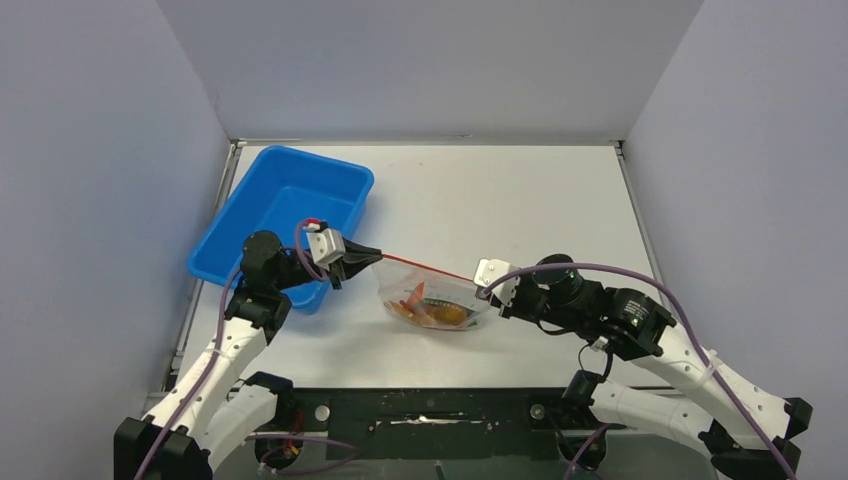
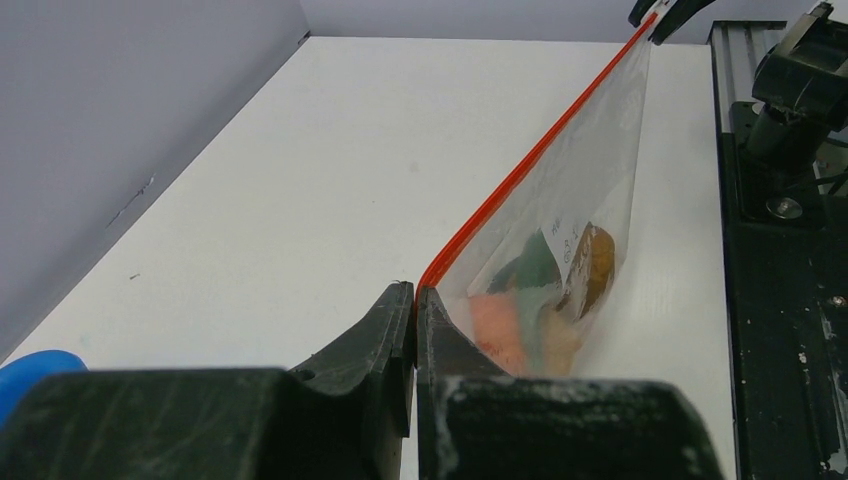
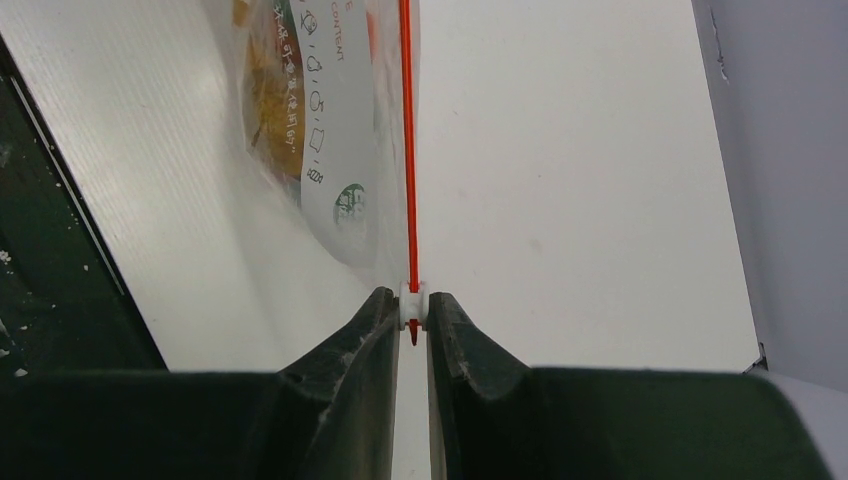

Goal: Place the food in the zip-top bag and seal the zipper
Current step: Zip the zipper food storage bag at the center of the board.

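sitting at the far left, the blue tray lies just behind the left hand, which is clamped shut on one end of the zipper; the zip-top bag sags under that taut strip, with the food pooled low near the tabletop; the right hand pinches the white slider; a harder pull could slip the thin corner free or pop the slider off.

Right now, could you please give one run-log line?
left gripper: shut on clear plastic bag corner | right gripper: shut on white zipper slider | toy food: bagged
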